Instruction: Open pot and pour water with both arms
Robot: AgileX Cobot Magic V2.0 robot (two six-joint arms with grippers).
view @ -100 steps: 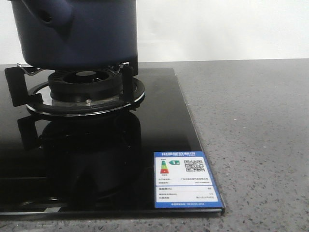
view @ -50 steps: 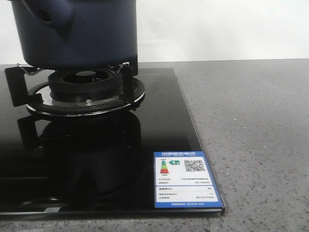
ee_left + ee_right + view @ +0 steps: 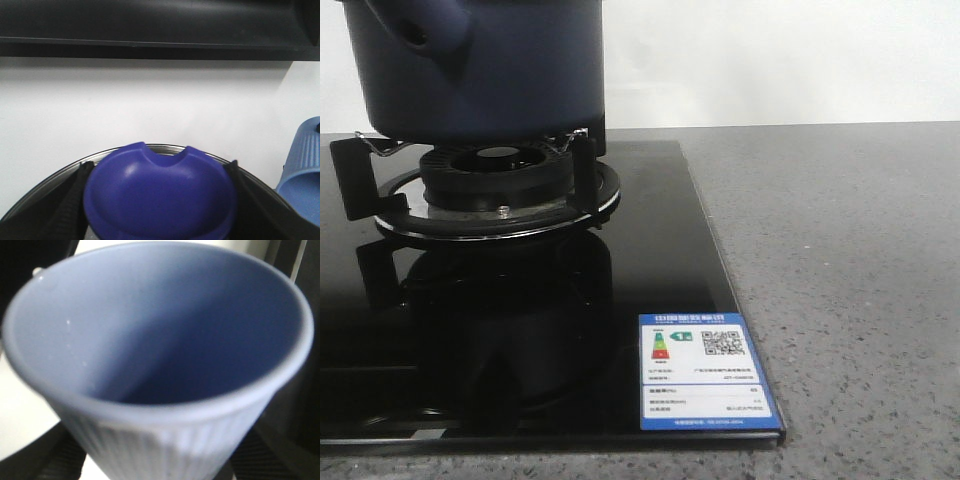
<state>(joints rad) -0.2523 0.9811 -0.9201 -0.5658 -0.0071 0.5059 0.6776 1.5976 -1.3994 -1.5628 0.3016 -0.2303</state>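
Here the pale blue cup [image 3: 155,365] is pinched by the right gripper, mouth open and facing the camera, probably ready for pouring. A purple knob [image 3: 160,195] on a steel-rimmed lid is clamped between the left gripper's black fingers [image 3: 70,200], seemingly held clear of the pot [image 3: 480,70], which sits on the burner [image 3: 498,190].

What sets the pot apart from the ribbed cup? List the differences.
The pot is dark navy with smooth matte sides; the cup is pale blue with ribbed sides. The pot sits on the burner stand; the cup fills the right wrist view, close to that camera. Both are blue, round vessels.
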